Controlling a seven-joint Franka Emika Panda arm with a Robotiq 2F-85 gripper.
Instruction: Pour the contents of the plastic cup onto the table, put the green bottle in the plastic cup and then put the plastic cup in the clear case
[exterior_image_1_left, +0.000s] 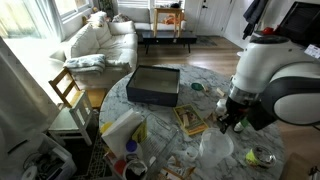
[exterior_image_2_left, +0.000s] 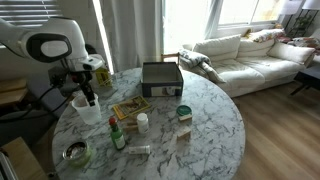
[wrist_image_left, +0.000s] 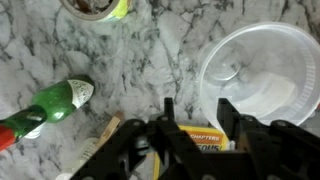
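The clear plastic cup stands upright on the marble table; it also shows in both exterior views. My gripper is open just above it, with the cup's near wall between the two fingers; it also shows in both exterior views. I cannot tell what is in the cup. The green bottle with a red cap stands on the table to the left of the gripper, and it shows in an exterior view. The dark-walled case sits open near the table's edge.
A book lies under the gripper. A small white bottle, a tin and a bowl stand on the table. A yellow bag and a chair are at the table's edge.
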